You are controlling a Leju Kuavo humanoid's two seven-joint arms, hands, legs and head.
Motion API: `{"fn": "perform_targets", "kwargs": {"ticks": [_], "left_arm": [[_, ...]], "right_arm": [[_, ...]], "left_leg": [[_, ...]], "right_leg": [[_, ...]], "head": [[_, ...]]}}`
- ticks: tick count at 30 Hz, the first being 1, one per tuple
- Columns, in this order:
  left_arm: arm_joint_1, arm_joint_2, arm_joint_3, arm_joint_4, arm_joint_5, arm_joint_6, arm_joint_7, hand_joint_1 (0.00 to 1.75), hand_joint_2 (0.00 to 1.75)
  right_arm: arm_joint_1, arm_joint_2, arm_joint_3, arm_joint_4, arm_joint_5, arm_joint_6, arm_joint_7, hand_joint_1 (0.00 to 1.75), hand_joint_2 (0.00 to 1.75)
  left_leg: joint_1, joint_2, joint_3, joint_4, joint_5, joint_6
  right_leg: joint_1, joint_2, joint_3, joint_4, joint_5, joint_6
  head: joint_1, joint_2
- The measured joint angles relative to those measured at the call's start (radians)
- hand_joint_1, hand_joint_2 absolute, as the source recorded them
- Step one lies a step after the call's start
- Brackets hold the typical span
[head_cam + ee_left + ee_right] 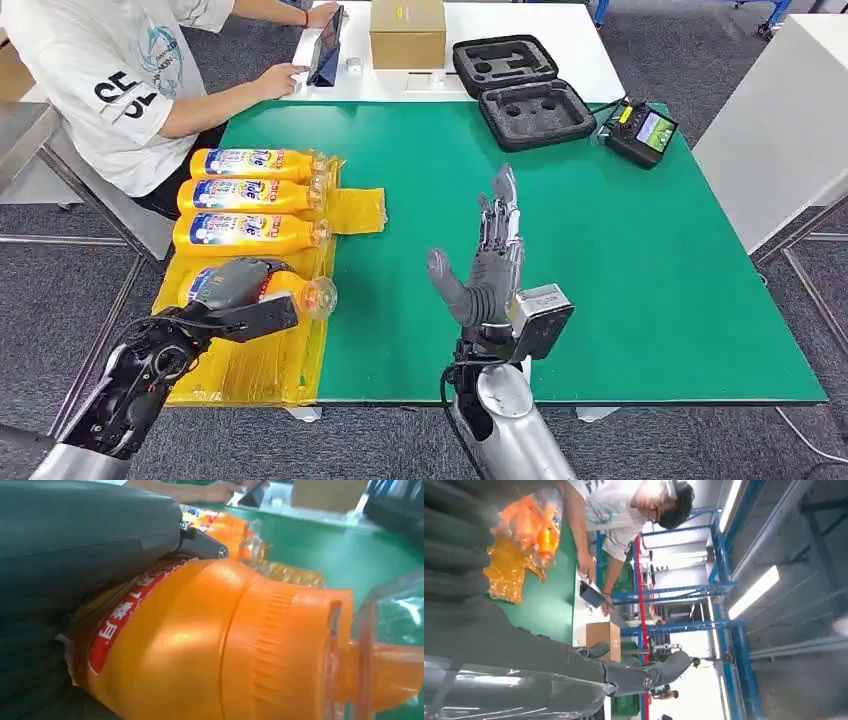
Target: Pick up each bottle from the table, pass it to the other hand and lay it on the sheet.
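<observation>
Three orange bottles [252, 198] lie side by side on the yellow sheet [255, 368] at the green table's left edge. A fourth orange bottle [290, 292] with a clear cap is held nearer me above the sheet, and my left hand [240, 298] grips its body. Up close in the left wrist view, the bottle [200, 650] sits under the hand [75, 545]. My right hand [490, 265] stands upright over the middle of the table, fingers spread and holding nothing. The right wrist view has the right hand [499, 645] open, with the laid bottles [536, 522] beyond it.
A person [130, 70] sits at the far left using a tablet [327, 45]. A cardboard box [407, 32], an open black foam case [520, 90] and a controller [642, 132] stand along the back. The green mat [600, 260] spreads to the right.
</observation>
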Motion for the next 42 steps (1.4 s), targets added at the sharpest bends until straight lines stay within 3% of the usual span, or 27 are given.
{"fn": "perform_targets", "kwargs": {"ticks": [8, 19, 20, 21, 22, 23, 28, 29, 35, 42], "left_arm": [[-0.065, 0.018, -0.083, 0.086, -0.049, -0.059, 0.017, 1.75, 1.75], [-0.105, 0.005, -0.207, 0.262, -0.13, 0.033, 0.048, 1.75, 1.75], [-0.104, 0.004, -0.212, 0.275, -0.134, 0.039, 0.048, 1.52, 1.75], [-0.104, 0.002, -0.216, 0.284, -0.134, 0.045, 0.048, 0.91, 1.75], [-0.104, 0.001, -0.221, 0.293, -0.135, 0.051, 0.046, 0.61, 1.75], [-0.104, -0.001, -0.225, 0.304, -0.135, 0.054, 0.046, 0.0, 1.75], [-0.11, -0.004, -0.227, 0.342, -0.111, 0.057, 0.036, 0.0, 1.75], [-0.111, -0.004, -0.226, 0.349, -0.096, 0.054, 0.03, 0.0, 0.0], [-0.114, -0.01, -0.209, 0.362, 0.014, -0.025, 0.0, 0.0, 0.0], [-0.115, -0.026, -0.151, 0.362, 0.288, -0.251, -0.047, 0.0, 0.0]], "right_arm": [[0.003, 0.013, -0.013, -0.005, -0.012, 0.022, 0.01, 0.0, 1.75], [0.003, 0.028, -0.018, -0.003, -0.016, 0.042, 0.031, 0.0, 1.75], [0.003, 0.028, -0.018, 0.0, -0.018, 0.044, 0.031, 0.0, 1.75], [0.002, 0.028, -0.018, 0.002, -0.02, 0.045, 0.031, 0.0, 1.75], [0.002, 0.029, -0.018, 0.004, -0.021, 0.045, 0.031, 0.0, 1.75], [0.002, 0.029, -0.018, 0.007, -0.022, 0.045, 0.031, 0.0, 1.75], [-0.001, 0.03, -0.018, 0.019, -0.031, 0.046, 0.031, 0.0, 1.75], [-0.002, 0.03, -0.018, 0.022, -0.031, 0.047, 0.031, 0.0, 1.75], [-0.015, 0.03, -0.017, 0.045, -0.037, 0.051, 0.032, 0.0, 1.75], [-0.035, 0.03, -0.009, 0.09, -0.048, 0.051, 0.03, 0.0, 1.75]], "left_leg": [[0.0, 0.0, 0.0, 0.0, 0.0, 0.0], [0.0, 0.0, 0.001, 0.0, 0.0, 0.0], [0.0, 0.0, 0.001, 0.0, -0.001, 0.0], [0.0, 0.0, 0.002, -0.001, -0.001, 0.0], [0.0, -0.001, 0.003, -0.001, -0.001, -0.001], [0.0, -0.001, 0.005, -0.001, -0.001, -0.001], [0.0, -0.001, 0.009, -0.001, -0.001, -0.001], [0.0, -0.001, 0.009, -0.001, -0.001, -0.001], [0.0, -0.004, 0.013, -0.001, -0.001, -0.001], [0.0, -0.006, 0.015, -0.001, -0.001, -0.001]], "right_leg": [[0.0, 0.0, 0.0, 0.0, 0.0, 0.0], [0.0, 0.0, 0.001, 0.0, 0.0, 0.0], [0.0, 0.0, 0.002, 0.0, 0.0, 0.0], [0.0, 0.0, 0.003, 0.0, 0.0, 0.0], [0.0, -0.001, 0.005, 0.0, -0.001, 0.0], [0.0, -0.001, 0.006, 0.0, -0.001, 0.0], [0.0, -0.001, 0.01, 0.0, -0.001, -0.001], [0.0, -0.001, 0.01, 0.0, -0.001, -0.001], [0.0, -0.001, 0.015, 0.0, -0.001, -0.001], [0.0, -0.003, 0.018, 0.0, -0.001, 0.0]], "head": [[0.0, 0.0], [0.0, 0.0], [-0.001, 0.0], [0.0, 0.0], [-0.001, 0.0], [0.0, 0.0], [0.0, 0.0], [0.0, 0.0], [0.0, 0.0], [0.0, 0.0]]}}
